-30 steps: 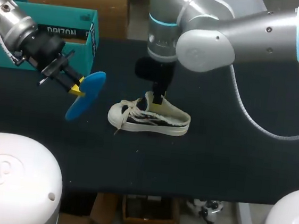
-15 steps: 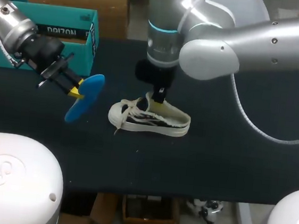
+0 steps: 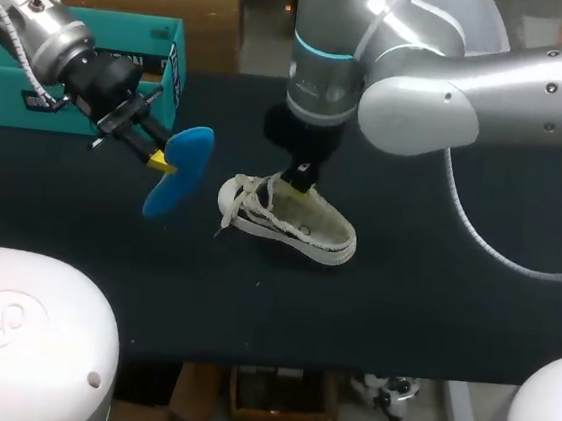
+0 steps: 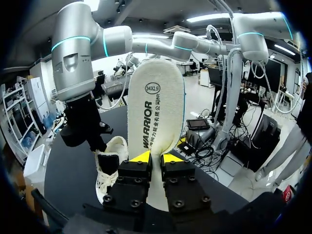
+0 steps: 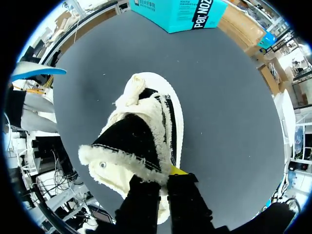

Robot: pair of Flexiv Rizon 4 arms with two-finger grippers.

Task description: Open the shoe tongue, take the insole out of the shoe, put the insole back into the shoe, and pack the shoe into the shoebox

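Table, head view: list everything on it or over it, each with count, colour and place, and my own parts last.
shoe: one, white with black side panels, on the middle of the table, toe toward my left arm
tongue: one, black with a cream fleecy edge, pulled up out of the shoe
insole: one, blue on one face and cream on the other, in the air beside the shoe's toe, apart from it
shoebox: one, teal, open, at the table's far left
table: one, black top
left claw: one, black with yellow tips, shut on the insole near its middle
right claw: one, black with yellow tips, above the shoe, shut on its side rim
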